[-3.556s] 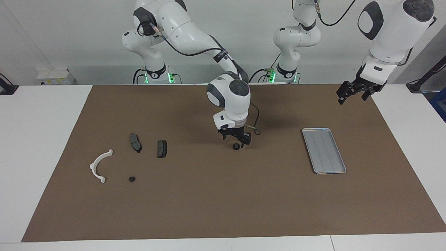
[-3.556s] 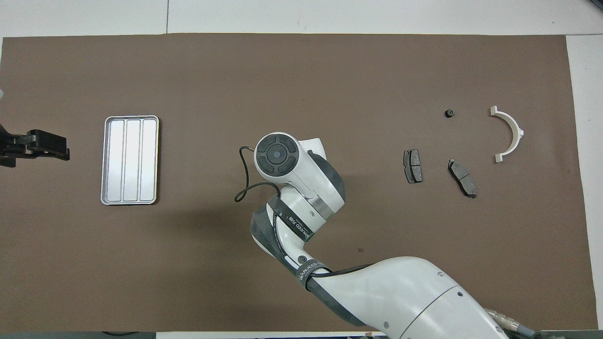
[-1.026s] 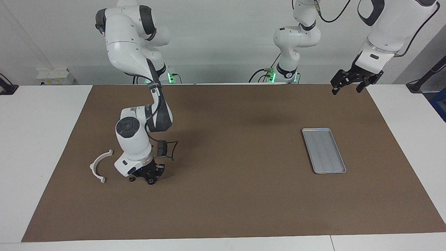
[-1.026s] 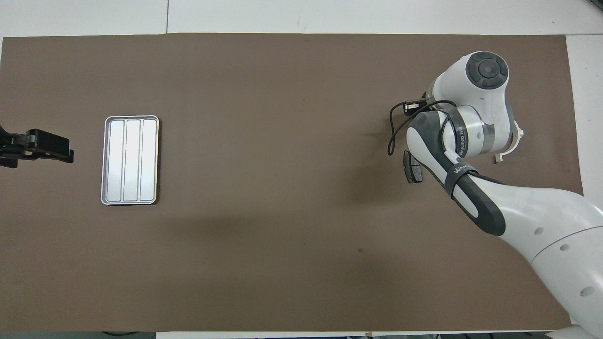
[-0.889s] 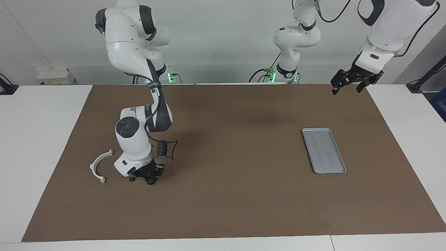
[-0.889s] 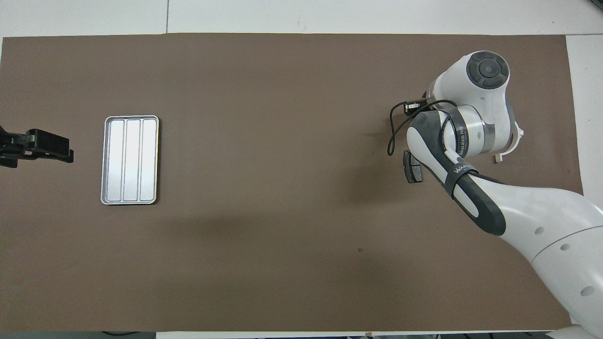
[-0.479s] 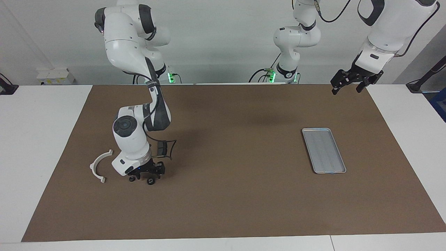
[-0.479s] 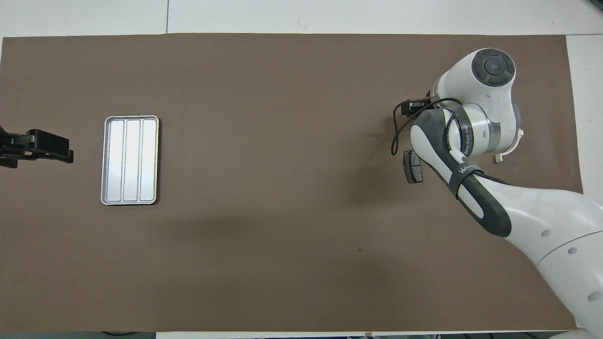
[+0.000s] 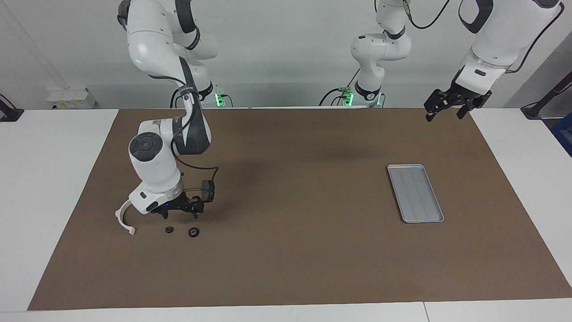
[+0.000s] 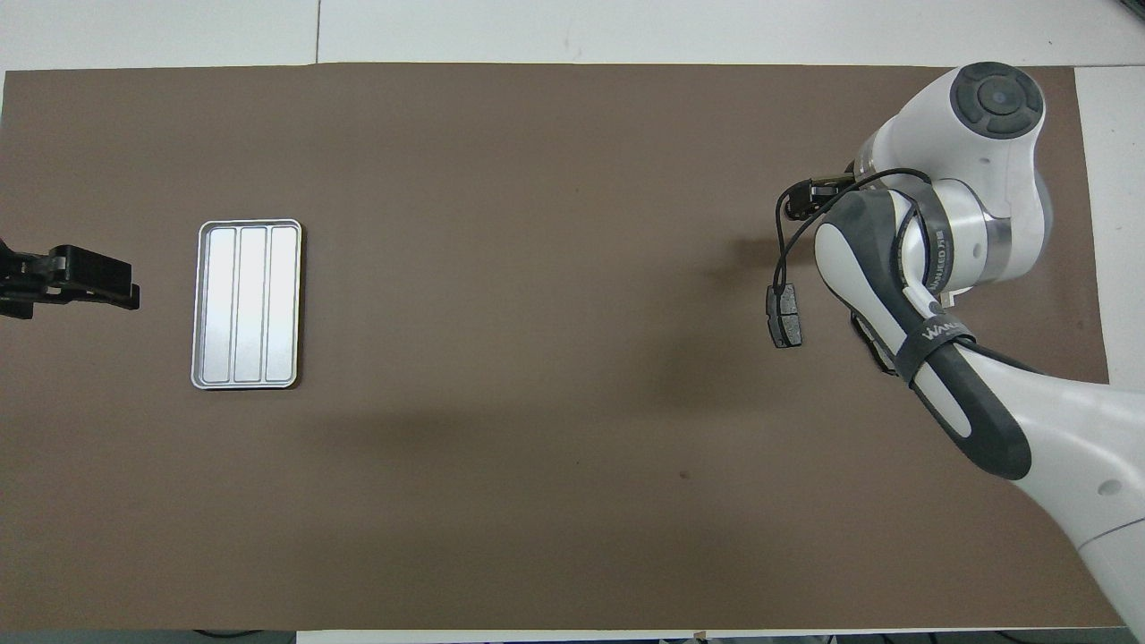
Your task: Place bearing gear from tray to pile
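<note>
Now the release looks done: right gripper [image 9: 179, 214] hangs just above the pile [image 9: 129, 214], jaws spread and empty. Gear [image 9: 193, 232] lies flat on the desk beside a smaller one [image 9: 169, 230], hole up, round, no long axis. Tray [image 9: 415, 192] is empty. Next likely retreat upward. Left gripper [image 9: 443, 108] waits, jaws spread, near the desk's side edge.

A big brown mat [image 9: 295, 250] covers a white table [image 9: 40, 201]. A plain white wall [image 9: 277, 53] stands at the robots' end.
</note>
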Controlling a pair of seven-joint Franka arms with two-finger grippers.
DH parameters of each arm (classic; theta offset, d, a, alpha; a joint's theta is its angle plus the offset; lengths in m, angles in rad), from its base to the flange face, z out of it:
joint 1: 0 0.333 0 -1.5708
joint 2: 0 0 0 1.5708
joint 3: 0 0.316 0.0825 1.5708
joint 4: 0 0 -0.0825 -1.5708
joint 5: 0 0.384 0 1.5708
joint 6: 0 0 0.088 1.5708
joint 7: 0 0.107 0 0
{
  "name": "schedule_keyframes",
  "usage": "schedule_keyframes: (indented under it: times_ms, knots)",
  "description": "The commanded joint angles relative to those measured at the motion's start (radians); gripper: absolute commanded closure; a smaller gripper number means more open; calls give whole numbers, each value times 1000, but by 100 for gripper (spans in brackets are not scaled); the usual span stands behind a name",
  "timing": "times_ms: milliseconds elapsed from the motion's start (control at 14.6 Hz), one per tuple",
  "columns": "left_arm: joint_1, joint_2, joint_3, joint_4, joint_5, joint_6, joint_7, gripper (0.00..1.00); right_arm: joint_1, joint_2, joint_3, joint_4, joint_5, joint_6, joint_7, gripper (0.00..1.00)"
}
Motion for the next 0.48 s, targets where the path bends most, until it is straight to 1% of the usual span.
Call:
schedule_keyframes:
  times_ms: [0, 137, 274, 410]
  knots:
    - [-6, -19, 7, -16, -12, -8, 4, 0, -19, -142, 15, -35, 13, -135, -27, 0]
    - [-6, -19, 7, -16, -12, -8, 4, 0, -24, -262, 15, -60, 16, -254, -28, 0]
    - [-6, -19, 7, -16, -12, -8, 4, 0, -24, -387, 15, -80, 55, -381, -27, 0]
    - [-6, -19, 7, -16, -12, -8, 4, 0, -22, -480, 15, -80, 73, -482, -25, 0]
